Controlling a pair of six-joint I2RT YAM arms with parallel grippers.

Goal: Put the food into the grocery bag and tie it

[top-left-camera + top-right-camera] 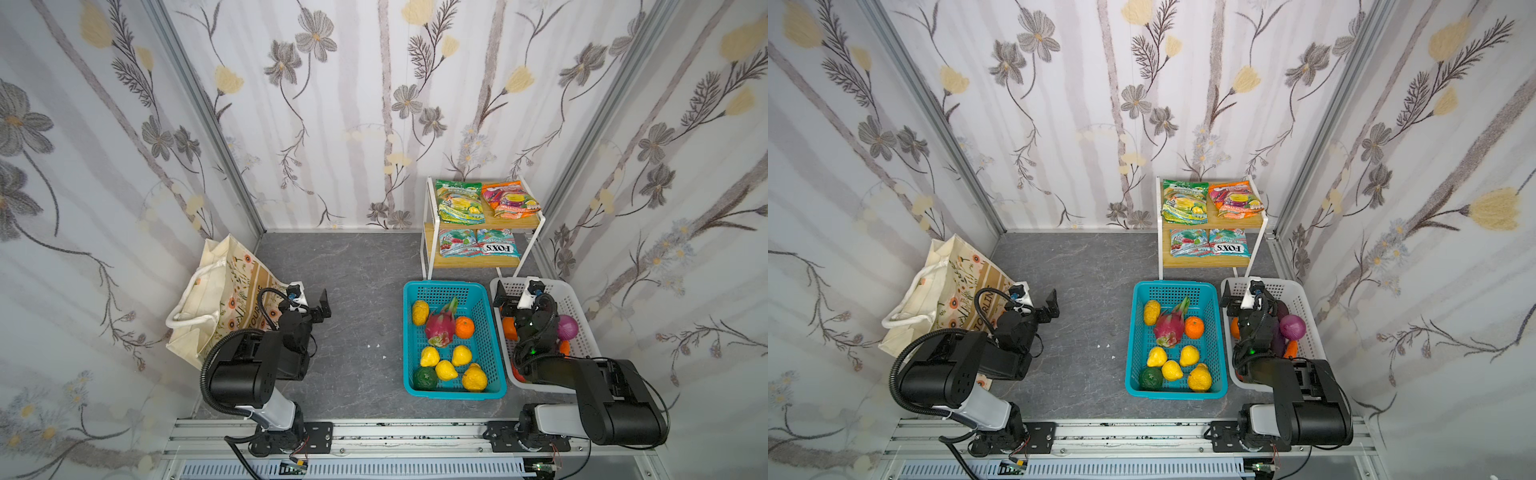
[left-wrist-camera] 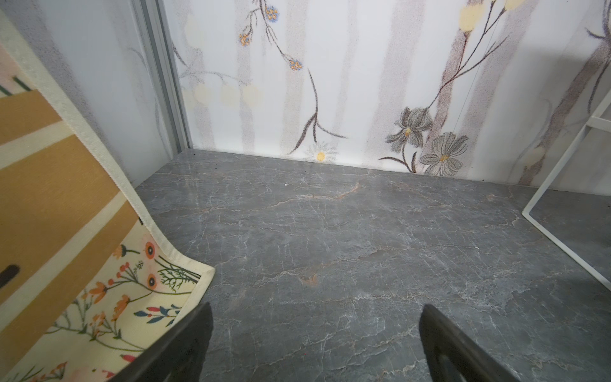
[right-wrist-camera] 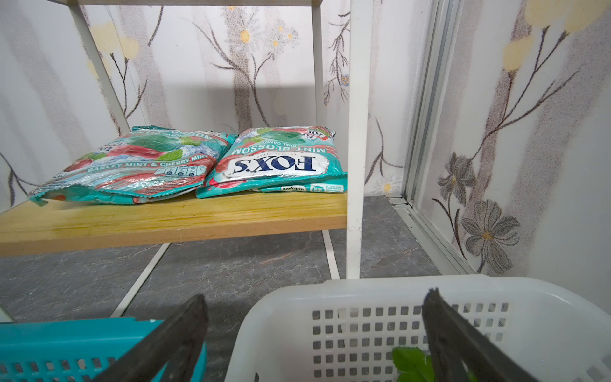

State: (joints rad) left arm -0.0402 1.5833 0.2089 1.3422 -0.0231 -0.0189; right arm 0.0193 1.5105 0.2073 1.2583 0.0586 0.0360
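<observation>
The cream floral grocery bag (image 1: 216, 299) (image 1: 946, 291) slumps against the left wall, its white rope handles draped toward the wall. My left gripper (image 1: 309, 297) (image 2: 315, 307) hovers open just right of the bag (image 2: 66, 198), over bare floor. The food is on the right: a pink dragon fruit (image 1: 441, 324), an orange (image 1: 464, 327) and lemons (image 1: 446, 369) in the teal basket, and a purple onion (image 1: 567, 327) in the white basket. Green (image 1: 459, 199) and orange (image 1: 509, 199) packets lie on the rack's top shelf. My right gripper (image 1: 515, 293) (image 3: 315, 294) is open above the white basket's far end, holding nothing.
The teal basket (image 1: 453, 392) and white basket (image 1: 552, 286) stand side by side at the front right. Behind them is a white-framed rack (image 3: 358, 165) with two teal candy packets (image 3: 274, 162) on its lower wooden shelf. Patterned walls close in on three sides.
</observation>
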